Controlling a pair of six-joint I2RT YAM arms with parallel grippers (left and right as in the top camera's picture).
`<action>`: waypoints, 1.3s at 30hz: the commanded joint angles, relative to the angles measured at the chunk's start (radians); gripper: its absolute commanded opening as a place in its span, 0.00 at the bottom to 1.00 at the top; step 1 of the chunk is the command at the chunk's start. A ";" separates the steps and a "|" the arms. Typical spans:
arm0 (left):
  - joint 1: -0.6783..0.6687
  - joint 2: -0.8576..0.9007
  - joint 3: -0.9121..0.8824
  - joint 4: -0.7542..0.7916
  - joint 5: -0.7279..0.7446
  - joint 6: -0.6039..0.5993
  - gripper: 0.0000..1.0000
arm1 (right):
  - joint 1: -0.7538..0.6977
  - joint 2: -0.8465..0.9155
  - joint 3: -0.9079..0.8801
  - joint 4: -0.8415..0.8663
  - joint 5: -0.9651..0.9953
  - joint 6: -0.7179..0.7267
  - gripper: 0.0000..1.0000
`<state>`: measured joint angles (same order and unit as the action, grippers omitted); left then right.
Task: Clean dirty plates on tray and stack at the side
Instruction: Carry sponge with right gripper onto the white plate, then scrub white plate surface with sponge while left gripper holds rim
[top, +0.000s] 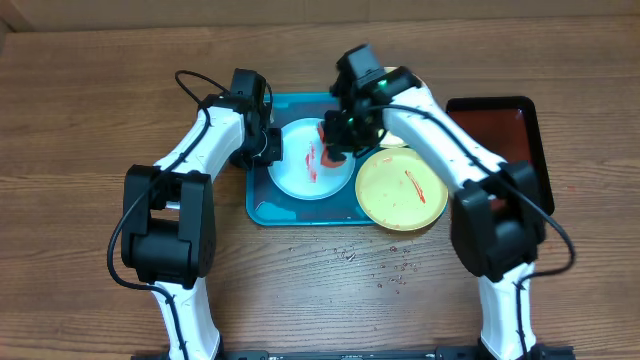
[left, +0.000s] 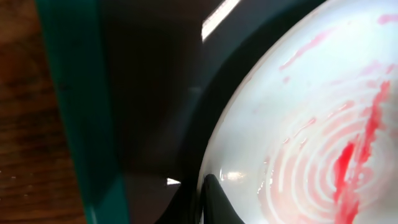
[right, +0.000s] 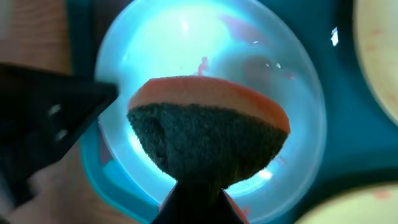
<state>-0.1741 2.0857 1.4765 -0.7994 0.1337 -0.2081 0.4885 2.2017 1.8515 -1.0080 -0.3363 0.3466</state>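
The white plate (top: 305, 172) with a light-blue rim lies on the turquoise tray (top: 262, 205) and carries red sauce streaks. My left gripper (top: 270, 148) is shut on its left rim; in the left wrist view a dark finger (left: 210, 198) rests on the plate (left: 298, 124). My right gripper (top: 335, 140) is shut on an orange sponge (right: 208, 124) with a dark scrub side, held over the white plate (right: 186, 43). One pale yellow plate (top: 402, 190) with red streaks sits at the tray's right edge. Another yellow plate (top: 397, 140) is mostly hidden behind my right arm.
A smaller dark-red tray with a black rim (top: 502, 135) lies at the right. Water droplets (top: 385, 262) dot the wooden table in front of the turquoise tray. The tray's raised rim (left: 81, 124) runs close beside the left gripper.
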 joint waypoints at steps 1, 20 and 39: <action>0.013 0.020 0.002 -0.010 0.118 0.005 0.04 | 0.010 0.048 0.013 0.019 0.048 0.074 0.04; 0.117 0.020 0.002 -0.087 0.378 0.127 0.04 | 0.154 0.186 0.013 0.095 -0.002 0.104 0.04; 0.117 0.020 0.002 -0.083 0.313 0.095 0.04 | 0.024 0.185 0.020 0.087 0.179 0.092 0.04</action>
<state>-0.0528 2.1006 1.4761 -0.8753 0.4458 -0.1043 0.6167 2.3379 1.8538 -0.9123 -0.3069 0.4435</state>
